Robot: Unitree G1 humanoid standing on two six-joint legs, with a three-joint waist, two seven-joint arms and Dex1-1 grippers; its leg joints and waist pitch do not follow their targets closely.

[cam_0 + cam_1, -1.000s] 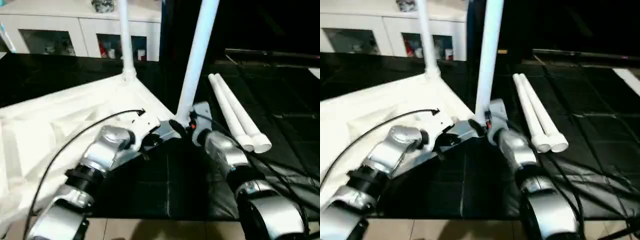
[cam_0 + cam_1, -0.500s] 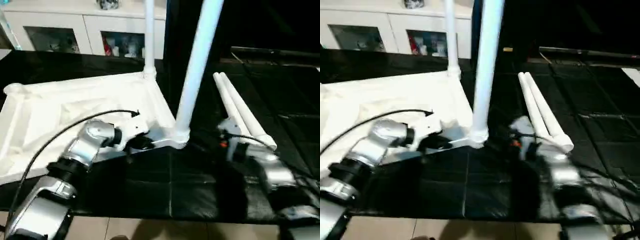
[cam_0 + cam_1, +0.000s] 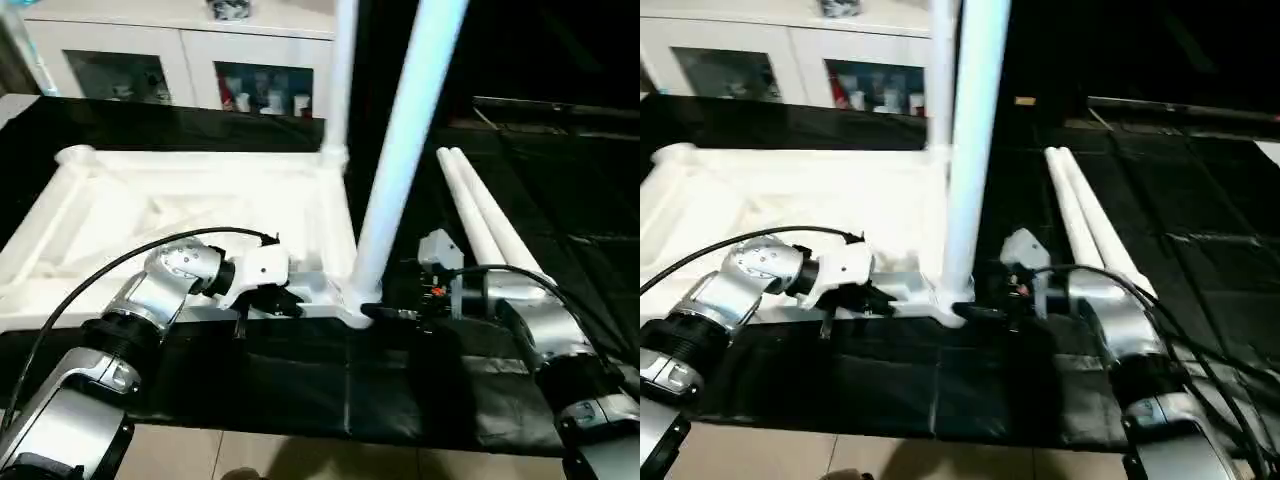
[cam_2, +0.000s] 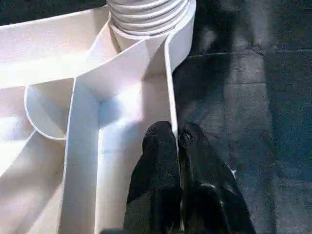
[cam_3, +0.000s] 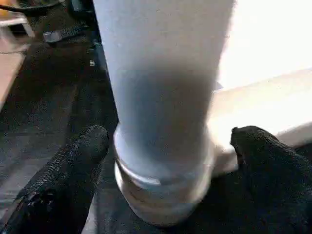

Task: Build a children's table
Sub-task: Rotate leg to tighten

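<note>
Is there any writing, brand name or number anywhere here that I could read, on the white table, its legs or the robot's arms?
None can be read.
The children's table and its legs: plain white, no lettering visible.
The left gripper and right gripper: plain black fingers, no markings.
Small items behind the cabinet glass doors: too small and blurred to tell whether they carry labels.

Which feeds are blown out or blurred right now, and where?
Left eye view: the table's ribbed underside glares near white; the black surface around it is nearly featureless. Right wrist view: the near leg is soft and out of focus, with strong glare behind it. Left wrist view: sharp, frame rim clear.
</note>
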